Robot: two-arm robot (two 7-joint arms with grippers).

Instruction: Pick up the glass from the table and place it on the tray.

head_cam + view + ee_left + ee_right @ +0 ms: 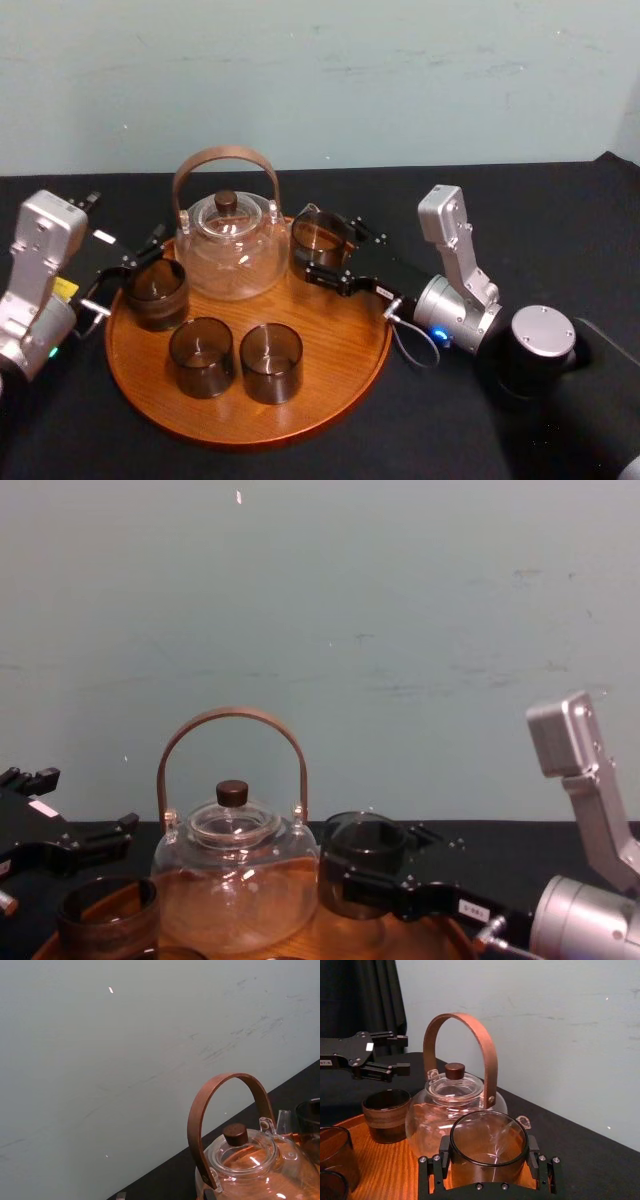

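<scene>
Currently mid-placement: holding smoky brown cylindrical glass (318, 240) in right gripper (489, 1152), jaws clamped on opposite sides of its wall, low on the body. Positioned over rear right part of large round orange-brown wooden tray (300, 420), close to the rim, just beside clear round glass teapot w/ arched brown handle (228, 250). Cannot tell whether base touches the wood.

To finish well:
- Keep glass upright and lower straight down w/o sideways drift, given teapot wall v. near on the robot's left.
- Check for base landing fully inside raised rim, not on it.
- Part jaws only after setting weight on the wood.
- Back out toward the right, over matte black cloth-covered table (520, 200), to avoid dragging or tipping glass.

Probably little of task left.

Pose:
- Right arm: extended in from the right, forearm low over table, wrist approx. level, fingers pointing toward teapot.
- Left gripper (402, 1052): at tray's left rear edge, jaws apart, hovering above and behind squat dark brown cup (155, 293), gripping nothing.
- Also on tray: two more smoky tumblers (201, 355) side by side near the front.
</scene>
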